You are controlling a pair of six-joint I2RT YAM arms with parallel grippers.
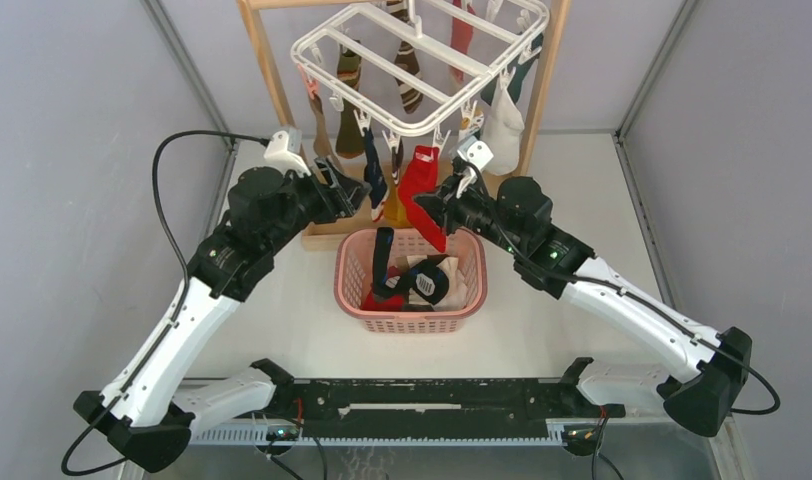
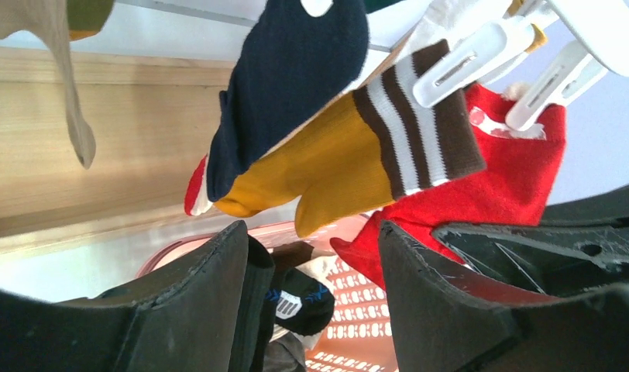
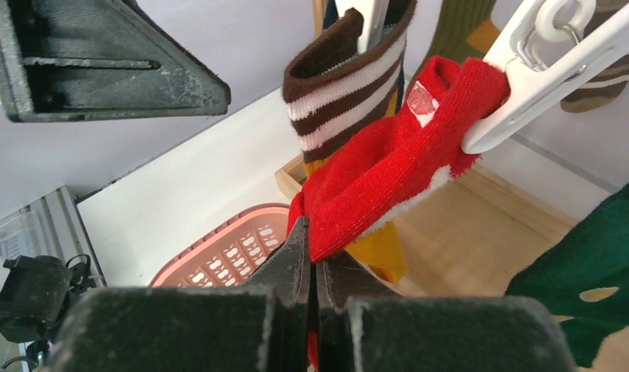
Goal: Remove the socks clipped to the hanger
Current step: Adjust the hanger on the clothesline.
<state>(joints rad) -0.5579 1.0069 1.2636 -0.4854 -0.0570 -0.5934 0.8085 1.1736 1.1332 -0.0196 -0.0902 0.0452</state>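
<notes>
- My right gripper point(image 3: 313, 240) was fully closed, pinching the lower part of the red sock point(image 3: 389, 170) between its fingertips.
- That red sock's cuff sat in a white clip point(image 3: 528, 85) on the hanger point(image 1: 422, 129), so the sock ran taut and slanted from the clip down to my right fingers.
- From the top view, the red sock point(image 1: 422, 185) hung at the hanger's near edge, above the back rim of the pink basket point(image 1: 352, 285), with my right gripper point(image 1: 434, 208) against its right side.
- My left gripper point(image 2: 311, 232) stood partly open with nothing between its fingers; through the gap I saw the basket point(image 2: 350, 310) and the dark socks lying in it.
- Just beyond my left fingertips hung a mustard sock point(image 2: 327, 170) with a brown-and-white striped cuff, clipped at the top, and a navy sock point(image 2: 296, 77) overlapping it on the left.
- In the top view my left gripper point(image 1: 354, 190) was just left of the navy sock point(image 1: 374, 175).
- The hanger hung from the wooden rack point(image 1: 272, 70) at the back of the table point(image 1: 582, 200), with more socks clipped around it, among them a white sock point(image 1: 504, 125) on the right side.
- The basket held several loose socks, black ones and a red one.
</notes>
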